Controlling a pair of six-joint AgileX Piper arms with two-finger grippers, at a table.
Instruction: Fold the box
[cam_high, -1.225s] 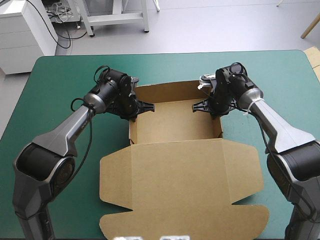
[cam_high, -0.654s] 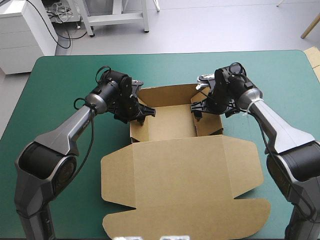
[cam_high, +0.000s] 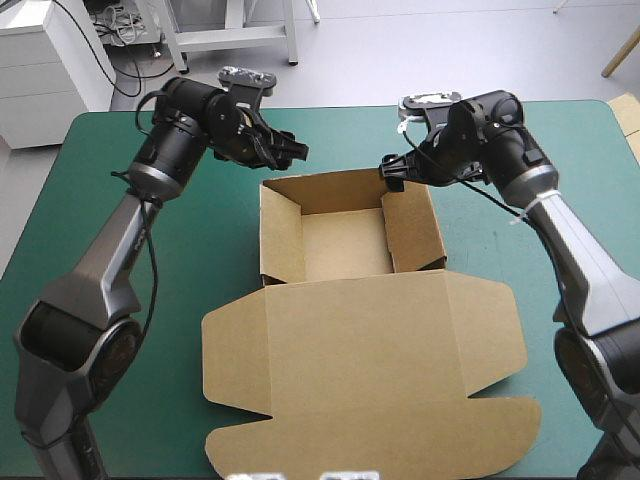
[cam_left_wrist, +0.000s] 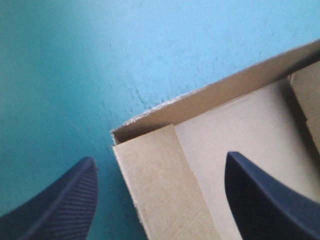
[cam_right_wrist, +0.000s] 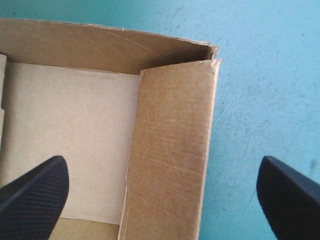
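The box sits mid-frame as an open tray, its lid flat below. The left gripper and right gripper hang spread and empty above its upper corners, probably because the walls now stand alone.

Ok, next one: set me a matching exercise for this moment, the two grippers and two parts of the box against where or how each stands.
Things:
1. left gripper
2. right gripper
3. lid
4. right wall

States:
A. raised upright
B. open, over the far right corner of the box
C. flat on the teal-green cover, near side
D. open, over the far left corner

Pairs: 1-D, 2-B, 3-C, 4-A.
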